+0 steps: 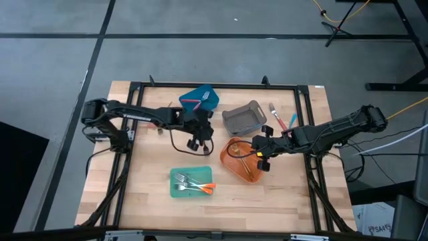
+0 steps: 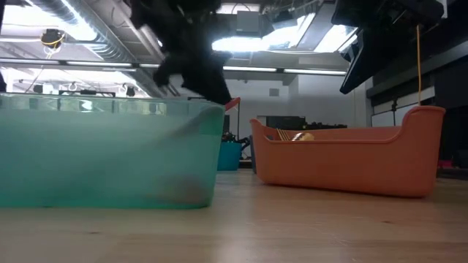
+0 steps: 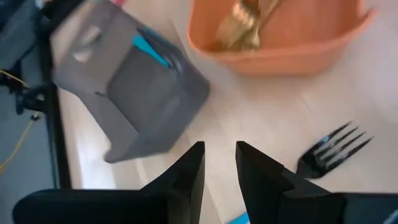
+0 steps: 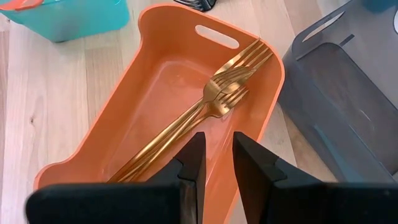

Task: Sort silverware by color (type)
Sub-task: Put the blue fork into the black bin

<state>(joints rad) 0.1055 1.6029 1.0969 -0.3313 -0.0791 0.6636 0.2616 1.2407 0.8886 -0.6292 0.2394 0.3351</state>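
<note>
Gold forks (image 4: 214,102) lie stacked lengthwise in the orange bin (image 4: 155,37) near the middle of the wooden table (image 1: 147,194), directly beneath the right gripper (image 4: 216,155), whose two dark fingers stand a narrow gap apart with nothing between them. Left of that bin, the left gripper (image 3: 219,165) hovers over bare wood between the blue bin (image 1: 200,98) and the teal bin (image 1: 177,191), its fingers likewise slightly parted and empty. A black-tined fork (image 3: 333,149) lies on the table just beside the left gripper; its handle is hidden, so its colour cannot be told. Two orange-handled forks (image 1: 195,185) rest in the teal bin at the front. The blue bin at the back holds what appears to be a red-handled piece (image 1: 190,102), though the overhead view is too small to be sure. The grey bin (image 1: 242,119) looks empty. More utensils (image 1: 281,119), with red and blue handles, lie loose on the table just right of the grey bin.
</note>
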